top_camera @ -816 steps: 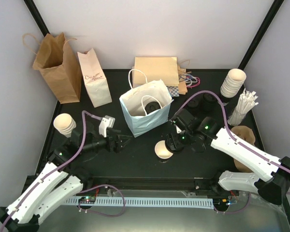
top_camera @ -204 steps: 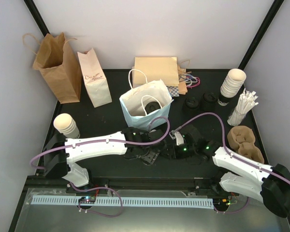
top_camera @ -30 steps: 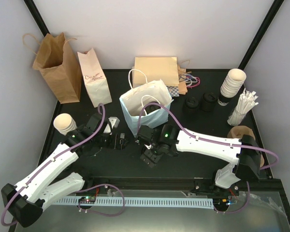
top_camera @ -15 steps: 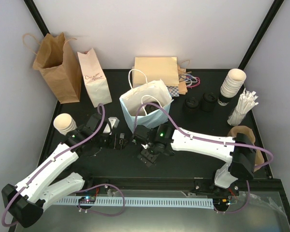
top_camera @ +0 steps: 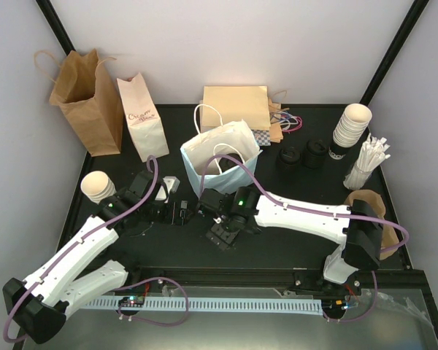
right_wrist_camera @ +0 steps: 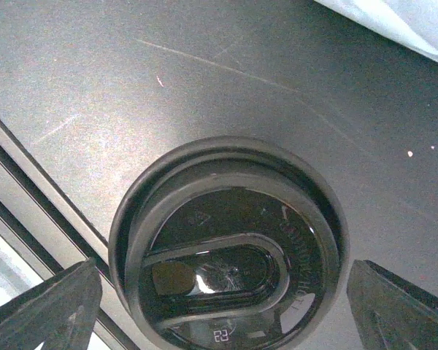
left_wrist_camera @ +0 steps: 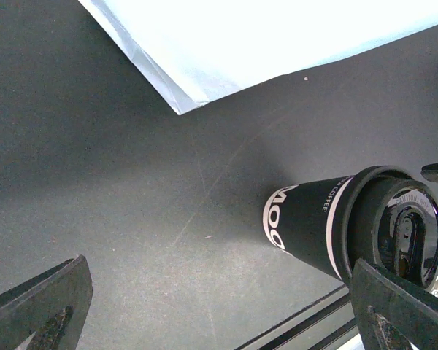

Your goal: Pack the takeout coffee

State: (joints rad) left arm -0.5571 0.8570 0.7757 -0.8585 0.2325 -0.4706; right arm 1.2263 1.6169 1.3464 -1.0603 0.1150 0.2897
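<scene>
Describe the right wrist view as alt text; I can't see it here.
The takeout coffee, seen from above as a round black lid, stands centred under the right gripper, whose open fingers frame it from the lower corners. Around it is dark table, with a corner of the pale blue bag at top right.

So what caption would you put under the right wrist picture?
Open right gripper above the black-lidded cup on the dark table, pale blue bag at the corner.
</scene>
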